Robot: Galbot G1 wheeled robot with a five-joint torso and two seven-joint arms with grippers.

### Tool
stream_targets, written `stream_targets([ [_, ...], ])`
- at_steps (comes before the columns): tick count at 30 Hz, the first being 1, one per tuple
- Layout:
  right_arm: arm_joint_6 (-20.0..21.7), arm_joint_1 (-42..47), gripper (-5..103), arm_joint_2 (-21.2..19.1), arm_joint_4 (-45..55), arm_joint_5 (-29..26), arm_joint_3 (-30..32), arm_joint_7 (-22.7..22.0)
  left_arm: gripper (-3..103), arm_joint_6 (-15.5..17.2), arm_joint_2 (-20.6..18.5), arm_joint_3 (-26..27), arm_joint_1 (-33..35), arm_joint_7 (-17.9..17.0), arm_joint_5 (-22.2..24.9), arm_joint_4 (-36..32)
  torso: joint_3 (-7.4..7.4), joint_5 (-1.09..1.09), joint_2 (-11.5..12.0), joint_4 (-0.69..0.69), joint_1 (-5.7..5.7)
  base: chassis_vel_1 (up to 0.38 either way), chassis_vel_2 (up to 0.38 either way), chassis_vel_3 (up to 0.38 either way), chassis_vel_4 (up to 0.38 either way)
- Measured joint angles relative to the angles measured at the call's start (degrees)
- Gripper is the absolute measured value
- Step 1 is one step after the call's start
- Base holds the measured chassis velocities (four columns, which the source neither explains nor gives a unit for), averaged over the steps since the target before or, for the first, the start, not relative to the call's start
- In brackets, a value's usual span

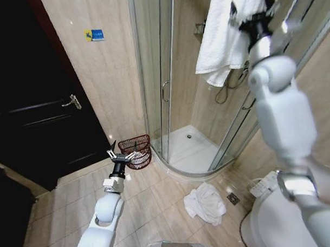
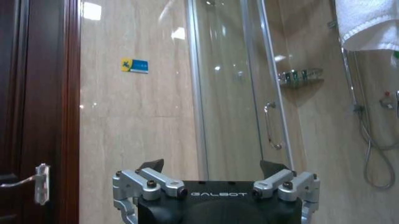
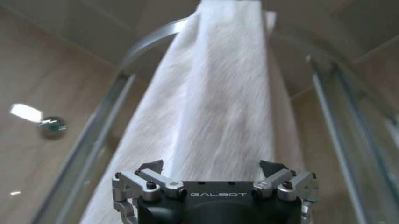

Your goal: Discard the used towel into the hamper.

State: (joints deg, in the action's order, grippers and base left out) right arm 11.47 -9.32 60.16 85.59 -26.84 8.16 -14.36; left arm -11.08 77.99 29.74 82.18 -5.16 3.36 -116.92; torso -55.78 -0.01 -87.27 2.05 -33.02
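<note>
Nearest in the head view, a crumpled white towel [image 1: 206,203] lies on the tiled floor [image 1: 152,210], just left of the white toilet [image 1: 276,217] that fills the near right corner. A small floor drain [image 1: 233,198] sits between the two.

On the left, the left arm reaches forward and low over the tiles. The left gripper [image 1: 121,154] has its fingers spread apart, holding nothing, and it hangs just in front of the hamper [image 1: 138,151]. The hamper, a reddish-brown openwork basket, stands on the floor against the wall, just left of the shower's curved base and right of the dark door [image 1: 39,106]. In the left wrist view the left gripper [image 2: 212,173] shows its two fingertips [image 2: 151,165] well apart, pointing at the beige wall with its small blue sign [image 2: 134,66] and at the glass shower enclosure [image 2: 237,93].

Farther off and high on the right, the right arm stretches up to the top of the shower glass, where a white hanging towel [image 1: 224,34] is draped over the rail. The right gripper [image 1: 248,17] is at the towel's right edge. In the right wrist view the right gripper [image 3: 212,171] has its fingertips [image 3: 151,166] spread, with the hanging towel [image 3: 212,93] just beyond them; whether they touch the cloth cannot be told.
</note>
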Motion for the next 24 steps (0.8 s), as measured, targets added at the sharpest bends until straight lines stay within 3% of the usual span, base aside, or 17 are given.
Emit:
stream_targets([
  [5, 0.96, -5.58, 100, 1.62, -5.24, -1.23, -2.62, -1.44, 100, -1.17, -0.17, 0.71, 0.80, -0.01, 0.21, -0.17, 0.03, 0.01, 0.03, -0.02, 0.03, 0.000, 0.000, 0.000, 0.000],
  [16, 2.85, -7.91, 101, 4.03, -10.21, -4.30, -4.19, -2.25, 100, -2.38, 0.08, 0.86, 1.46, -0.37, 0.40, -0.24, 0.05, 0.01, 0.09, -0.01, 0.04, 0.000, 0.000, 0.000, 0.000],
  [17, 2.69, -7.91, 96, 4.06, -10.39, -4.48, -4.18, -2.25, 100, -2.39, 0.05, 0.92, 1.49, -0.38, 0.43, -0.24, 0.05, 0.01, 0.09, -0.01, 0.05, 0.000, 0.000, 0.000, 0.000],
  [19, 2.45, -7.90, 96, 4.07, -10.54, -4.63, -4.12, -2.22, 100, -2.40, 0.03, 0.98, 1.50, -0.41, 0.44, -0.24, 0.06, 0.01, 0.10, -0.01, 0.05, 0.000, 0.000, 0.000, 0.000],
  [20, 2.16, -7.79, 85, 4.03, -10.66, -4.68, -4.04, -1.97, 100, -2.40, 0.03, 1.00, 1.52, -0.46, 0.44, -0.24, 0.06, 0.01, 0.10, -0.01, 0.06, 0.000, 0.000, 0.000, 0.000],
  [22, 2.00, -7.65, 85, 3.97, -10.72, -4.69, -3.94, -1.68, 100, -2.40, 0.03, 1.00, 1.57, -0.49, 0.44, -0.26, 0.06, 0.01, 0.10, -0.01, 0.06, 0.000, 0.000, 0.000, 0.000],
  [24, 1.83, -7.18, 75, 3.88, -10.75, -4.69, -3.50, -1.00, 100, -2.27, 0.09, 0.92, 1.63, -0.53, 0.27, -0.63, 0.06, 0.02, 0.12, -0.01, 0.06, 0.000, 0.000, 0.000, 0.000],
])
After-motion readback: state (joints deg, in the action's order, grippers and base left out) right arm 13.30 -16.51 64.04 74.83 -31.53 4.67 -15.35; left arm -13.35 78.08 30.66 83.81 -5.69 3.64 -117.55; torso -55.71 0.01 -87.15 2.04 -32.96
